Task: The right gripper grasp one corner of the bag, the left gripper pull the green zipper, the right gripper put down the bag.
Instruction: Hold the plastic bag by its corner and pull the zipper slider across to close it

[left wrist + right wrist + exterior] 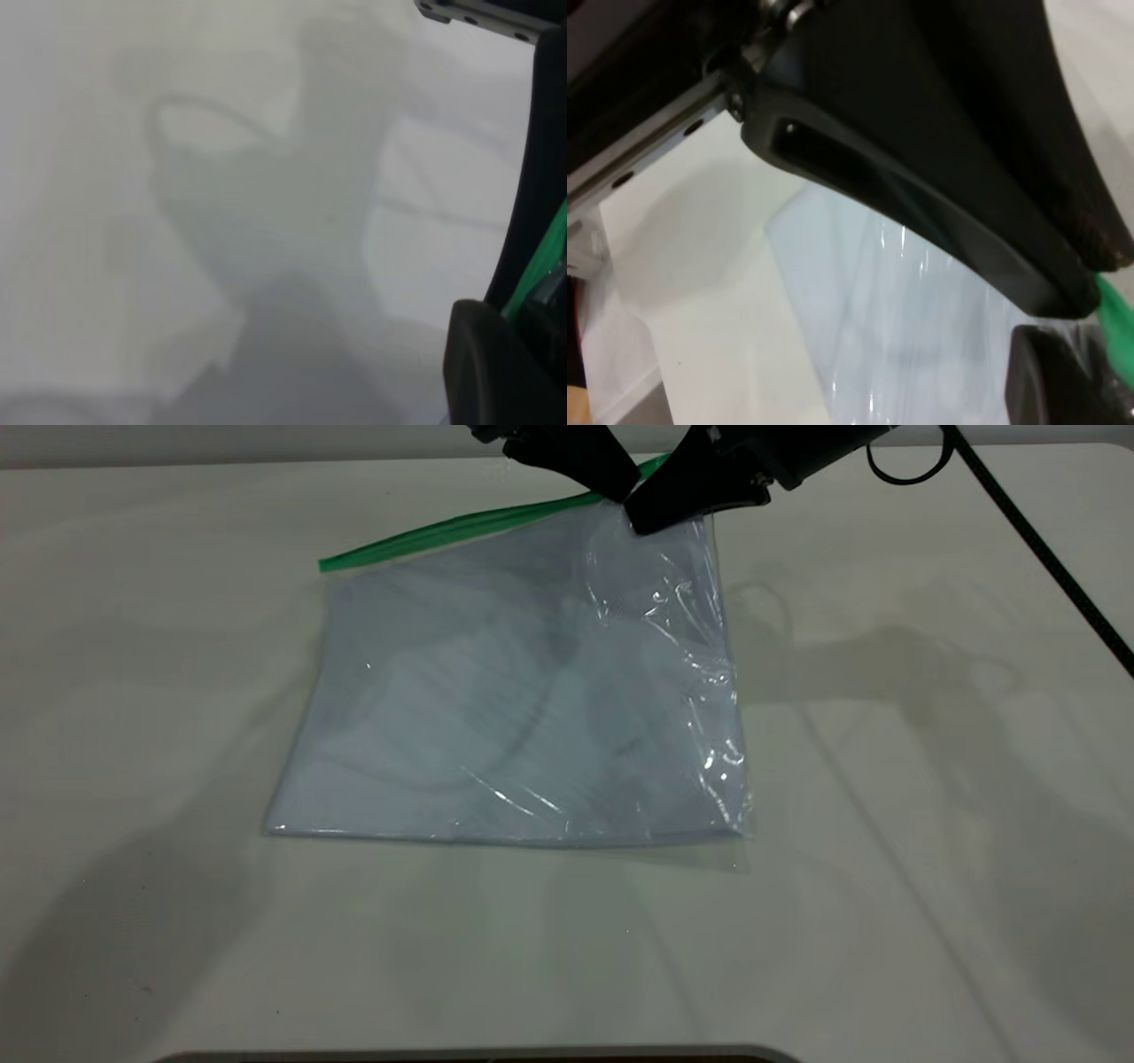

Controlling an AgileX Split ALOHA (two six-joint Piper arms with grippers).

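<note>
One bag (523, 717) lies on one table (886, 868), bearing one green zipper (461, 527) (a single strip). Two grippers appear: the left gripper (611, 480) and the right gripper (651, 514).

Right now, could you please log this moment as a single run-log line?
right gripper: shut on bag far corner, raised | left gripper: at green zipper, beside right | table: bag's near edge resting

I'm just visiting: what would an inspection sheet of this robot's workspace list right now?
Surface: white table, shadowed.
Job's things: clear bag lies mostly flat, far corner lifted; green zipper along its far edge.
Clutter: grey-rimmed dark object at the near edge.
Grippers: right tool pinches the bag's far corner; left tool right beside it at the zipper, grip unclear.
Cables: black cable runs from the right arm.
Surroundings: pale wall strip behind the table.
</note>
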